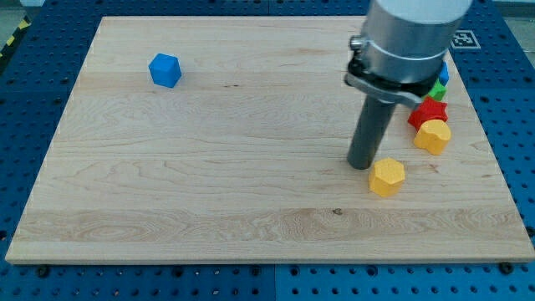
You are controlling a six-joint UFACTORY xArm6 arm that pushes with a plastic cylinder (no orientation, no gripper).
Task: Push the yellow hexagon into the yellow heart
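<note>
Yellow hexagon (387, 177) sits just right of my tip (361, 165), near the yellow heart (433, 135) farther right; my tip shows plainly.

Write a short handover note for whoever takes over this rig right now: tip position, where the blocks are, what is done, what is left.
My tip is on the board, just to the view's left of the yellow hexagon, close to it or touching; I cannot tell which.
The yellow heart lies up and to the view's right of the hexagon, against the red block, with a clear gap between hexagon and heart.
Done: tip is beside the hexagon.
Left: push the hexagon up-right until it meets the heart.
A blue cube sits far off at the view's upper left.
</note>
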